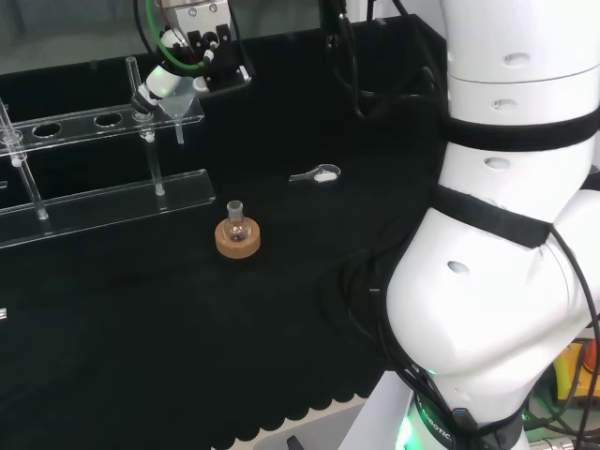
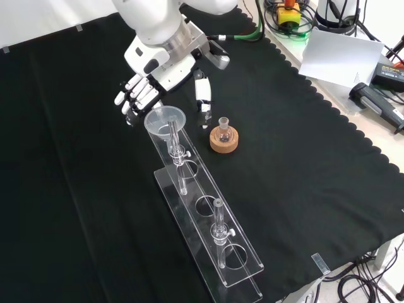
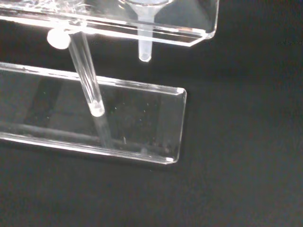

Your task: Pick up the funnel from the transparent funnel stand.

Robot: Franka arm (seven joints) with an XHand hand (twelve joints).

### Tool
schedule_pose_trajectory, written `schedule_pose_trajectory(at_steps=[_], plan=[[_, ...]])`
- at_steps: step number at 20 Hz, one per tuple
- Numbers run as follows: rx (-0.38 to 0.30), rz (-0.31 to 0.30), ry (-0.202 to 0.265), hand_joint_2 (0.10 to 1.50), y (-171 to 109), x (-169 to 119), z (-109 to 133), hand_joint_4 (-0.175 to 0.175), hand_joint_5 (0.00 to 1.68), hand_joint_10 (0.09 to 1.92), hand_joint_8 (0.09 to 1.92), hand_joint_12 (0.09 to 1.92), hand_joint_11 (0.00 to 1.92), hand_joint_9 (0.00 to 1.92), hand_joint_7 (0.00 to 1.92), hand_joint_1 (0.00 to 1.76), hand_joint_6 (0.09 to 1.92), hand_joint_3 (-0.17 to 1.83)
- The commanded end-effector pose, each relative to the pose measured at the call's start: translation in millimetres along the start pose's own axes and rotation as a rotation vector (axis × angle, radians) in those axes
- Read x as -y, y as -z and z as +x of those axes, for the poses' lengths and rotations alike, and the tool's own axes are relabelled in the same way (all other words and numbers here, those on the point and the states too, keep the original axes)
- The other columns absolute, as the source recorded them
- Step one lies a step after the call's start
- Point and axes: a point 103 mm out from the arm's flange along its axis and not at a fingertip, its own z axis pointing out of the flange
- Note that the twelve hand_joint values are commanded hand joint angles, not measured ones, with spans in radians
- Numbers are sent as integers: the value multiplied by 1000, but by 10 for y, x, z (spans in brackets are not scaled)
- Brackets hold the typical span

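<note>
Hand just behind funnel

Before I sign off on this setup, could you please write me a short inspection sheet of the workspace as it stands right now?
Surface: black cloth with a scalloped edge covers the bench.
Job's things: clear funnel sits in the end hole of the transparent funnel stand, its stem hanging through the top plate.
Clutter: small round flask on a cork ring beside the stand; a small white spoon-like item lies on the cloth in the head view.
Hand: hand is open, fingers by the funnel's rim, not closed round it.
Cables: green and black cables at the wrist.
Surroundings: paper and tools off the cloth's far edge in the front view.
</note>
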Motion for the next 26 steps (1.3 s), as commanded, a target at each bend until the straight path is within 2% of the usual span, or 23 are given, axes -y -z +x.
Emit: schedule_pose_trajectory(at_steps=[1, 8, 26], plan=[[59, 73, 2, 661, -33, -2, -111, -68, 56, 585, 332, 87, 0, 14, 167, 421, 87, 8], [70, 87, 0, 662, -80, -5, -118, -68, 63, 670, 387, 87, 0, 0, 156, 419, 87, 6], [81, 38, -10, 683, -86, -81, -75, -54, 154, 742, 476, 87, 9, 63, 263, 460, 87, 15]])
